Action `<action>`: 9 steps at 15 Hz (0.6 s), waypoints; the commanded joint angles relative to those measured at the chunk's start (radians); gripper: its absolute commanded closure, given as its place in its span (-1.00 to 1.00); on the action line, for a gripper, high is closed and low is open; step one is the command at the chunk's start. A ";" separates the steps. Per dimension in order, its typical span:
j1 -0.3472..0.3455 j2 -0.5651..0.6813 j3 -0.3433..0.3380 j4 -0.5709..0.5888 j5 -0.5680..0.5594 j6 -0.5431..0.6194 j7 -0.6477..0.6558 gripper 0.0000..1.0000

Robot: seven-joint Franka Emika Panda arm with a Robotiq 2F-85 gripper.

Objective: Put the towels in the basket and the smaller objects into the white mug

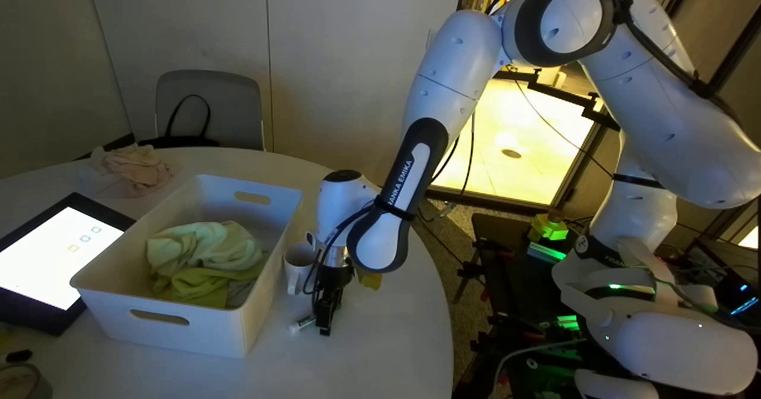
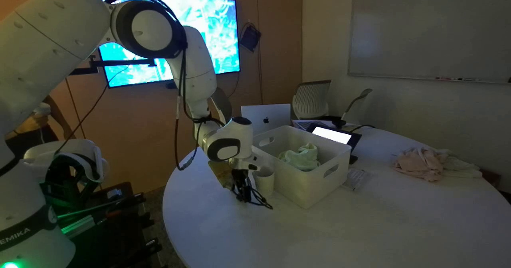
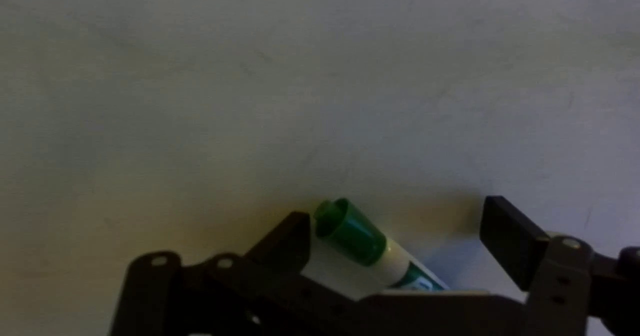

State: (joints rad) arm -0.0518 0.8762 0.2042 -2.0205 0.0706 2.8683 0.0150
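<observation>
In the wrist view my gripper (image 3: 400, 231) stands open low over the table. A marker with a green cap (image 3: 352, 233), one of the smaller objects, lies slanted between the fingers, its cap close to the left finger; its other end is hidden under the gripper. An exterior view shows the marker's pale end (image 1: 302, 324) beside the gripper (image 1: 327, 321). The white mug (image 1: 295, 263) stands upright between the arm and the basket (image 1: 163, 333). In the basket lie a pale greenish towel (image 1: 205, 247) and a yellow-green towel (image 1: 199, 286).
A pink and whitish cloth heap (image 2: 423, 164) lies beyond the basket. A tablet (image 1: 53, 256) with a lit screen and a laptop (image 2: 265, 118) stand near the basket. Behind the gripper is a yellowish thing (image 2: 220, 174), partly hidden. The round table's edge (image 1: 449, 327) runs near the arm.
</observation>
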 commanded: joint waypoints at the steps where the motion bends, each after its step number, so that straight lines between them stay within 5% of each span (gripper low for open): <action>1: 0.023 0.014 -0.020 0.006 0.012 -0.017 -0.009 -0.69; 9: 0.042 0.002 -0.030 0.009 0.006 -0.012 -0.008 -0.71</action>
State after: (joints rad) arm -0.0331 0.8755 0.1928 -2.0176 0.0706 2.8645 0.0151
